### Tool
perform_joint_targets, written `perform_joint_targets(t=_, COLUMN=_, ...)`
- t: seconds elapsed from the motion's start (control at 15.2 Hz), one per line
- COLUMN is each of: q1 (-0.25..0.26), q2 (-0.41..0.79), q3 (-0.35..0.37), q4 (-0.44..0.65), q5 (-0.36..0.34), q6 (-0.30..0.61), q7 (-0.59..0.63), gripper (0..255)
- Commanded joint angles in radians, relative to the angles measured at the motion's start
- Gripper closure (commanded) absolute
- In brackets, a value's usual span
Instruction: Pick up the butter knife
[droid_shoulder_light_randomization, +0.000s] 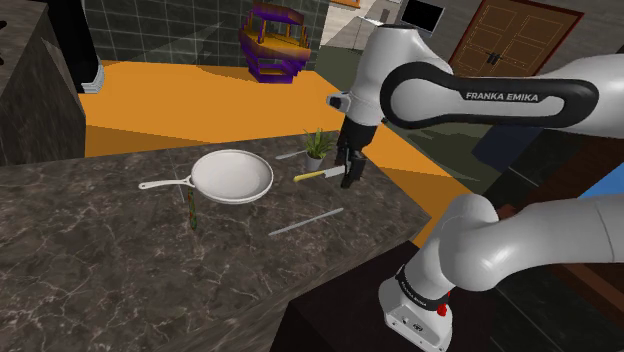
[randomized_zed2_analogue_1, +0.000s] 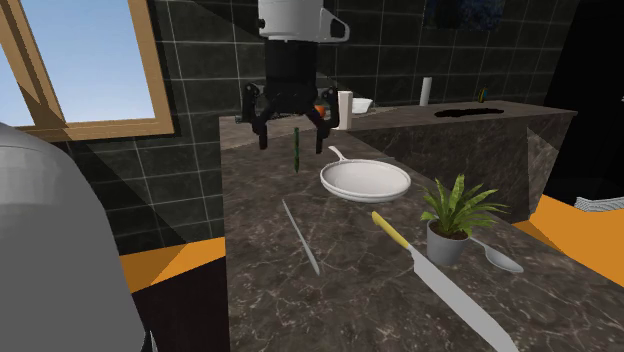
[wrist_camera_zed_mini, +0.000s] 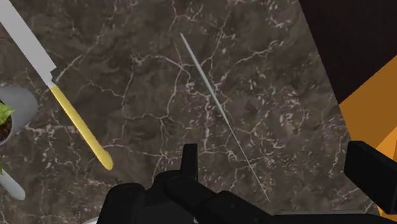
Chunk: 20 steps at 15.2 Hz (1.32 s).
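The butter knife (droid_shoulder_light_randomization: 305, 222) (randomized_zed2_analogue_1: 300, 237) (wrist_camera_zed_mini: 219, 111) is a slim, plain grey piece lying flat on the dark marble counter (droid_shoulder_light_randomization: 100, 260), near the counter's edge on the arm's side. My black gripper (droid_shoulder_light_randomization: 350, 175) (randomized_zed2_analogue_1: 291, 140) (wrist_camera_zed_mini: 280, 167) hangs above the counter, open, with nothing between its fingers. In the wrist view the knife runs slantwise beneath the hand, its near tip lying between the two fingers (wrist_camera_zed_mini: 189, 158). In the shoulder view the gripper is up and to the right of the knife, over the yellow-handled knife.
A larger knife with a yellow handle (droid_shoulder_light_randomization: 318, 174) (randomized_zed2_analogue_1: 400, 240) (wrist_camera_zed_mini: 79, 127) lies beside a small potted plant (droid_shoulder_light_randomization: 317, 148) (randomized_zed2_analogue_1: 455, 215). A white frying pan (droid_shoulder_light_randomization: 232, 175) (randomized_zed2_analogue_1: 365, 180), a thin green stalk (droid_shoulder_light_randomization: 192, 210) and a spoon (randomized_zed2_analogue_1: 495, 257) also rest on the counter.
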<state>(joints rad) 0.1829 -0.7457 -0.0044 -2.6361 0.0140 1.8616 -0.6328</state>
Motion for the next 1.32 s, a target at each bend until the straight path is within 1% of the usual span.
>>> perform_joint_targets(t=0.0, q1=0.019, q2=0.025, q3=-0.014, q4=-0.053, q5=-0.022, q6=0.078, q7=-0.080, gripper=0)
perform_joint_targets(t=0.26, q1=0.059, q2=0.117, q3=-0.034, q4=-0.130, q5=-0.063, q6=0.245, q7=-0.217, gripper=0)
perform_joint_targets(t=0.53, q1=0.092, q2=0.243, q3=-0.054, q4=-0.186, q5=-0.109, q6=0.428, q7=-0.348, gripper=0)
perform_joint_targets(t=0.59, q1=0.092, q2=0.245, q3=-0.054, q4=-0.187, q5=-0.109, q6=0.431, q7=-0.350, gripper=0)
perform_joint_targets(t=0.99, q1=0.089, q2=0.324, q3=-0.056, q4=-0.222, q5=-0.116, q6=0.544, q7=-0.344, gripper=0)
perform_joint_targets(t=1.06, q1=0.089, q2=0.347, q3=-0.056, q4=-0.229, q5=-0.118, q6=0.575, q7=-0.342, gripper=0)
perform_joint_targets(t=1.19, q1=0.089, q2=0.347, q3=-0.056, q4=-0.230, q5=-0.118, q6=0.575, q7=-0.342, gripper=0)
perform_joint_targets(t=1.25, q1=0.089, q2=0.346, q3=-0.056, q4=-0.229, q5=-0.117, q6=0.574, q7=-0.342, gripper=255)
